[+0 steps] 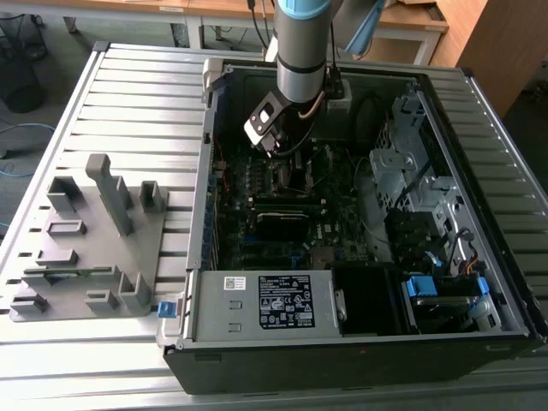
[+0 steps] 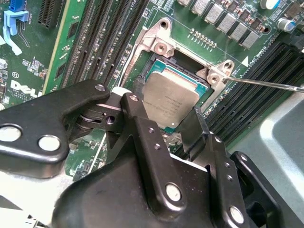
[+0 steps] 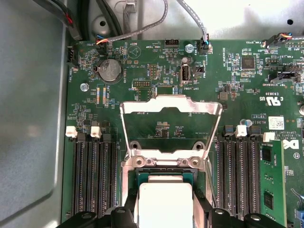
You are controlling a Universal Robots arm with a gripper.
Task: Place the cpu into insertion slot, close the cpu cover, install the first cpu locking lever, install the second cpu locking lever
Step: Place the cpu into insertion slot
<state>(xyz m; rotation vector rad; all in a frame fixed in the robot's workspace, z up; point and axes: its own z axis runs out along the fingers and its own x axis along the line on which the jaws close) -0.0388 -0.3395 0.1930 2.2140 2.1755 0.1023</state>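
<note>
Item: open computer case [image 1: 325, 370] on a slatted worktop [image 1: 145, 77].
- Contents: green circuit board [image 3: 142, 66], a labelled power supply box [image 1: 257, 301] and metal drive cages [image 1: 402, 163].
- The insertion slot [image 2: 166, 62], between banks of long black memory slots [image 3: 90, 175], had the cpu [image 2: 171, 97] over it. Whether the chip was fully seated could not be told.
- The cpu cover [image 3: 171, 107] stood swung up and open behind the slot.
- A thin metal lever rod [image 2: 266, 83] stuck out sideways, unlatched.
- The gripper [image 2: 167, 100] was lowered into the case, its black fingers [image 2: 135, 114] closed narrowly against two opposite edges of the cpu.
- A grey slotted rack [image 1: 94, 248] stood on the worktop at the exterior view's left.
</note>
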